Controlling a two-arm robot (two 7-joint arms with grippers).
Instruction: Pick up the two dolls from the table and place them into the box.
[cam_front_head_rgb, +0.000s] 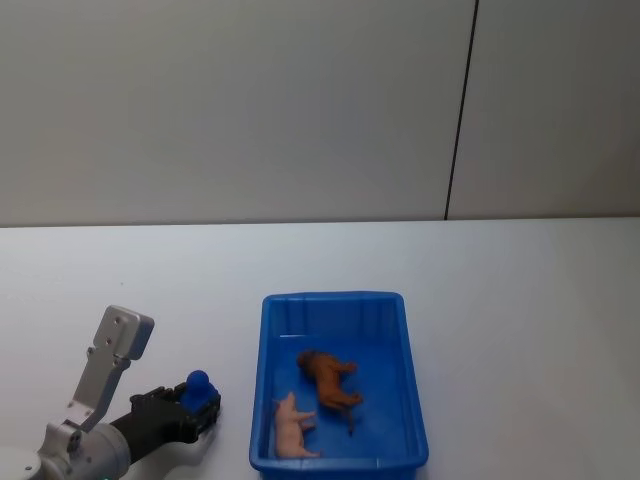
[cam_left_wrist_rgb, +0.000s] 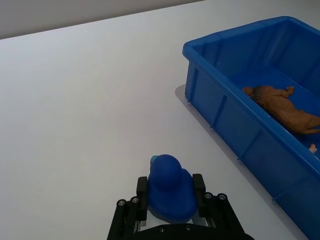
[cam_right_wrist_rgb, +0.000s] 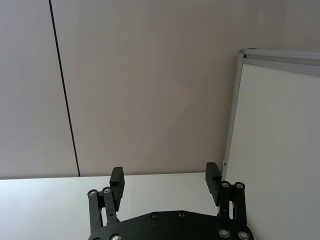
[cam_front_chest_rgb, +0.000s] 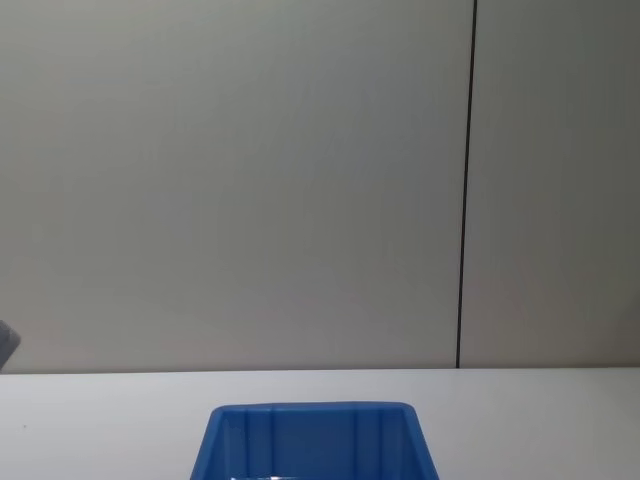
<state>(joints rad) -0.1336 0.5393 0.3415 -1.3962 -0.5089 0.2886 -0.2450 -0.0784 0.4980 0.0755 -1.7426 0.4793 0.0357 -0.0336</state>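
You are looking at a white table (cam_front_head_rgb: 520, 300) running back to a grey panelled wall (cam_front_head_rgb: 250, 110). The blue box (cam_front_head_rgb: 340, 300) is sitting near the table's front edge, and both dolls are lying inside it: the brown doll (cam_front_head_rgb: 328, 378) toward the middle, the pink doll (cam_front_head_rgb: 291, 427) beside it at the near left. Your left gripper (cam_left_wrist_rgb: 170, 192) is resting low on the table left of the box, clamping a small blue toy (cam_left_wrist_rgb: 169, 186). Your right gripper (cam_right_wrist_rgb: 165, 180) is pointing toward the wall, fingers apart, holding nothing.

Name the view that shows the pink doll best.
The head view: the pink doll lies whole in the box, beside the brown doll. The left wrist view catches just a pink sliver behind the box wall; the chest view hides it.
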